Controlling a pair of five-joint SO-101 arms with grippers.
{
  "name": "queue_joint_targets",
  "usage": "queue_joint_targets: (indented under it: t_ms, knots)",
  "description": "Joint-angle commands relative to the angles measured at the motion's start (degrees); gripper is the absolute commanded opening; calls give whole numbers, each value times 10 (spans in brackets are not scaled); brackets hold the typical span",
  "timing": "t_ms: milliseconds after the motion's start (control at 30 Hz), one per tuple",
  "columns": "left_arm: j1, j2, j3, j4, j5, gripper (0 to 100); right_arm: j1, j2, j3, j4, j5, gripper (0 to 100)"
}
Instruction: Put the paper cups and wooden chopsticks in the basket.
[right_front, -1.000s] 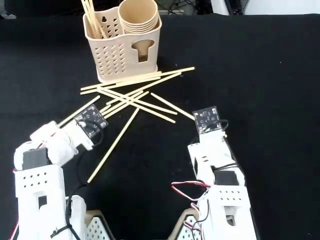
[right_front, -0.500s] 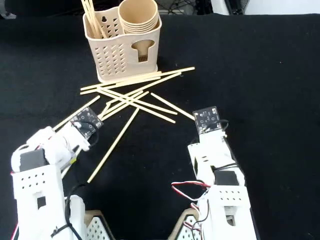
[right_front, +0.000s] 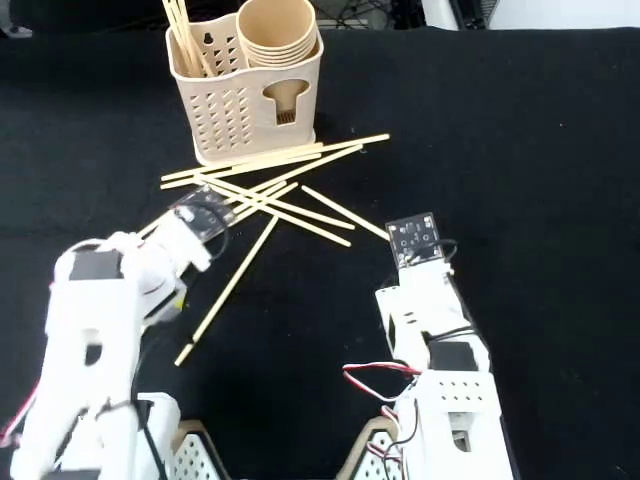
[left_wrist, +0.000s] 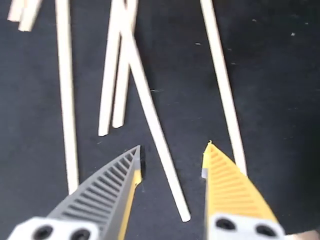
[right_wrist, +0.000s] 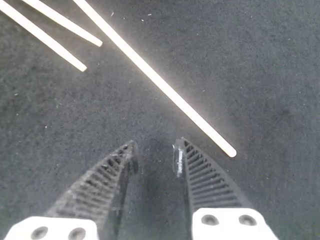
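A beige slotted basket (right_front: 245, 105) stands at the table's far side, with stacked paper cups (right_front: 277, 35) in one compartment and a few wooden chopsticks (right_front: 185, 35) upright in the other. Several loose chopsticks (right_front: 270, 190) lie crossed on the black cloth in front of it. My left gripper (left_wrist: 173, 149) is open low over the left end of that pile, and one chopstick (left_wrist: 150, 120) runs between its fingers. My right gripper (right_wrist: 155, 145) is open over bare cloth, with nothing between its fingers. One chopstick's end (right_wrist: 227, 149) lies just ahead of it.
A single long chopstick (right_front: 228, 290) lies apart, slanting toward the near edge between the two arms. The left arm's wrist (right_front: 197, 222) is over the pile's left end and the right arm's wrist (right_front: 415, 240) is at its right end. Black cloth (right_front: 520, 150) covers the right side.
The left arm has swung forward and to the right, from the near left to over the left end of the chopstick pile. The right arm has stayed still.
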Motion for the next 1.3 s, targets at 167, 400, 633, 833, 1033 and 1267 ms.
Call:
queue_joint_targets:
  t_ms: [167, 400, 633, 833, 1033, 1267]
  knots:
    - [61, 161, -71, -14, 21, 223, -4, -7, -2, -11, 1, 141]
    - [66, 194, -43, -133, 88, 225, -4, -7, -2, -11, 1, 141]
    - [67, 215, -9, -155, 91, 225, -4, -7, -2, -11, 1, 141]
    - [61, 206, -31, -150, 116, 225, -4, -7, -2, -11, 1, 141]
    - [83, 175, -66, -94, 141, 225, -4, -7, -2, -11, 1, 141]
    - [99, 165, -58, -71, 140, 225, -4, -7, -2, -11, 1, 141]
